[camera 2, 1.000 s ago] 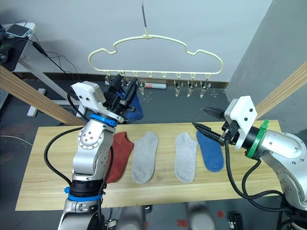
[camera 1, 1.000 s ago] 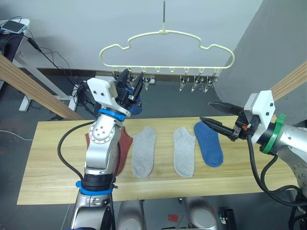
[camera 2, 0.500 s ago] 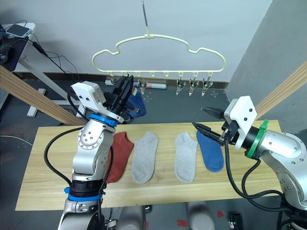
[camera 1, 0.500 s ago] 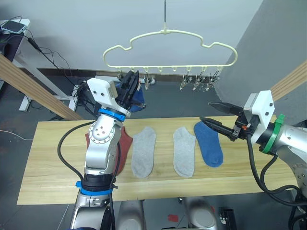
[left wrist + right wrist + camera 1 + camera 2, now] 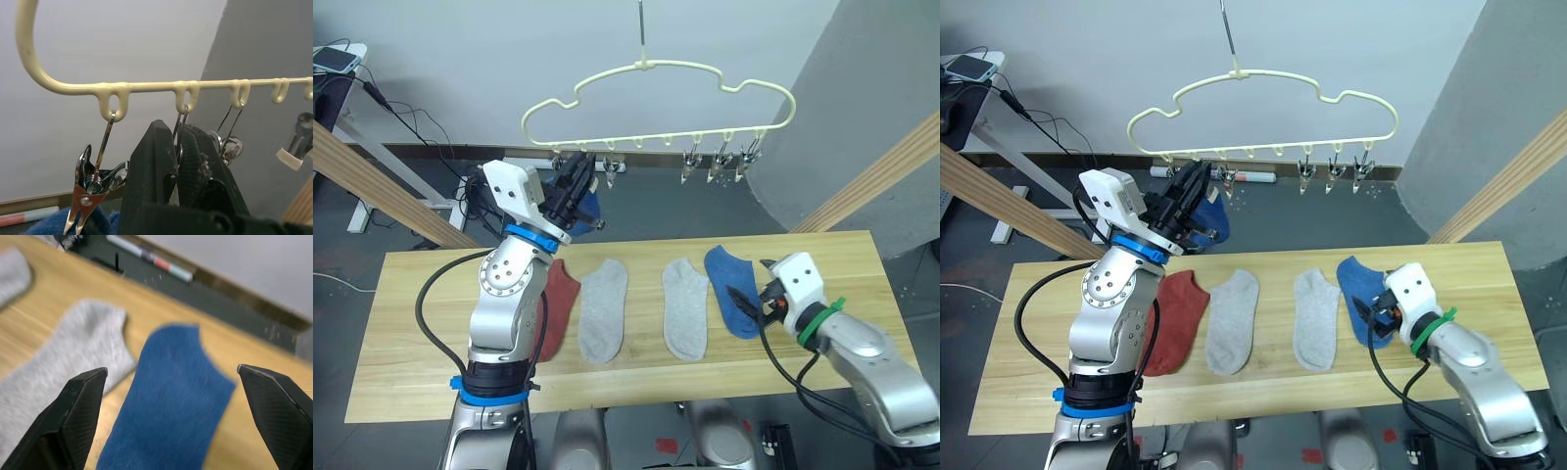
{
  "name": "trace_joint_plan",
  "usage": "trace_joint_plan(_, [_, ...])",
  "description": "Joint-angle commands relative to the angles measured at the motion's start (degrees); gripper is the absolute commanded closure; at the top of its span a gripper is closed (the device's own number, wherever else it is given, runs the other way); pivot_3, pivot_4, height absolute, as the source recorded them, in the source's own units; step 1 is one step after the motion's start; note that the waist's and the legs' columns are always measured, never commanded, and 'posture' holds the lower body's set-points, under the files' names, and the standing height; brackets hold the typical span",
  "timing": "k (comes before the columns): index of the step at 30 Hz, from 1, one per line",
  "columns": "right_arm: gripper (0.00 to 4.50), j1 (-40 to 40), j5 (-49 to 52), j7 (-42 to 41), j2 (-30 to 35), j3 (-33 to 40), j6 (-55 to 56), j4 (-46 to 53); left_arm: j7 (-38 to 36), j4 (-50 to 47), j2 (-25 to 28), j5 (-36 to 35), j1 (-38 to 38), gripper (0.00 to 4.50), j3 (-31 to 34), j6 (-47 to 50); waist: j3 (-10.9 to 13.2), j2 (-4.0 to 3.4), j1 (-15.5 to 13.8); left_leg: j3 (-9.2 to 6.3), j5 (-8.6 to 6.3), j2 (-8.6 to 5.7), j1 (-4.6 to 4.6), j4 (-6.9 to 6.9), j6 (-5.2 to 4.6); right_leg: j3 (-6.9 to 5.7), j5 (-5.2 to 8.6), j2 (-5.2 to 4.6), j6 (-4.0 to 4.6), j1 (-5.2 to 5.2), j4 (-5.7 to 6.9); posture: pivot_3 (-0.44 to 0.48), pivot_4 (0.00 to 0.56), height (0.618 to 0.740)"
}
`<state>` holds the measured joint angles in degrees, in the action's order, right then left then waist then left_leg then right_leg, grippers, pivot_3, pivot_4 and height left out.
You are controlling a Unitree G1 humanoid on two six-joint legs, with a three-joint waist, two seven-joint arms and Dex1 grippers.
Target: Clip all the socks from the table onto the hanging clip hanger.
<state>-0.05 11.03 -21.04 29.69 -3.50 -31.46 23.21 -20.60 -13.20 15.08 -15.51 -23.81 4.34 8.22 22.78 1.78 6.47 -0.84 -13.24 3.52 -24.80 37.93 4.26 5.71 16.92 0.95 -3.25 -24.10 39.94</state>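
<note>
We are holding our left gripper [image 5: 178, 147] up at the clip hanger [image 5: 656, 67], its fingers pressed together around a silver clip [image 5: 182, 128], with a blue sock [image 5: 588, 209] hanging just beside it. On the bench [image 5: 411, 323], going outward from the left arm, a red sock [image 5: 558, 308], two grey socks [image 5: 605, 308] and another blue sock [image 5: 729, 294] are lying. Our right gripper [image 5: 171, 377] is hovering wide open over that blue sock.

Even light (right wrist view blurred)
</note>
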Motion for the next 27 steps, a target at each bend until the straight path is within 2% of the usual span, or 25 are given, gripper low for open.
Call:
trace_joint_plan(1, [0.00, -2.70, -3.65, 2.50, -3.14, -1.10, 4.57, -6.80, -0.80, -3.05, 0.59, -0.86, 0.72, 4.42, -0.19, 0.71, 0.00, 0.00, 0.07, 0.03, 0.00, -0.02, 0.00, 0.00, 0.00, 0.04, 0.00, -0.02, 0.00, -0.01, 0.00, -0.238, 0.388, 0.730])
trace_joint_plan(11, [0.00, -6.10, -4.50, 3.38, -8.53, 1.36, 6.91, -19.46, -2.10, -4.21, 1.65, -1.48, 1.39, 4.42, 0.32, 2.41, 0.00, -0.01, -0.06, 0.01, -0.01, -0.01, -0.01, -0.04, 0.00, 0.01, -0.12, -0.03, 0.21, 0.00, 0.00, -0.218, 0.389, 0.730])
trace_joint_plan(12, [0.17, -6.01, -4.12, 3.13, -8.83, 1.71, 6.25, -20.10, -2.54, -4.30, 1.91, -2.01, 1.45, 4.42, 0.34, 2.84, 0.00, -0.01, -0.06, 0.02, -0.01, -0.01, 0.00, -0.02, 0.00, 0.01, -0.12, -0.03, 0.21, 0.01, 0.00, -0.217, 0.390, 0.730])
trace_joint_plan(15, [0.87, -5.76, -4.31, 2.08, -8.65, 1.61, 5.77, -21.18, -3.84, -4.59, 2.67, -3.56, 1.70, 4.42, 0.64, 3.91, -0.01, -0.01, -0.06, -0.01, -0.01, -0.01, 0.00, -0.01, -0.01, -0.01, -0.12, -0.03, 0.21, 0.02, 0.02, -0.216, 0.390, 0.730])
trace_joint_plan(25, [4.28, -5.66, -6.30, 0.37, -6.94, 1.29, 7.37, -20.74, -7.54, -4.69, 4.95, -7.59, 1.14, 4.42, 1.47, 5.97, -0.01, -0.02, -0.07, -0.01, -0.01, -0.02, 0.01, -0.01, -0.01, -0.01, -0.12, -0.02, 0.21, 0.03, 0.02, -0.216, 0.390, 0.730])
trace_joint_plan(26, [4.50, -5.63, -6.30, -0.64, -5.93, 1.37, 7.73, -19.41, -7.89, -4.75, 5.15, -8.13, 1.05, 4.42, 1.52, 6.32, -0.01, -0.02, -0.07, -0.01, -0.01, -0.02, 0.01, -0.01, -0.01, -0.01, -0.12, -0.02, 0.21, 0.03, 0.02, -0.216, 0.390, 0.730])
trace_joint_plan(27, [4.50, -5.70, -6.25, -1.86, -4.64, 1.42, 8.05, -17.60, -8.25, -4.77, 5.40, -8.63, 0.97, 4.42, 1.56, 6.64, -0.01, -0.02, -0.07, -0.02, -0.01, -0.02, 0.01, -0.01, -0.01, -0.02, -0.12, -0.02, 0.21, 0.03, 0.02, -0.217, 0.390, 0.730])
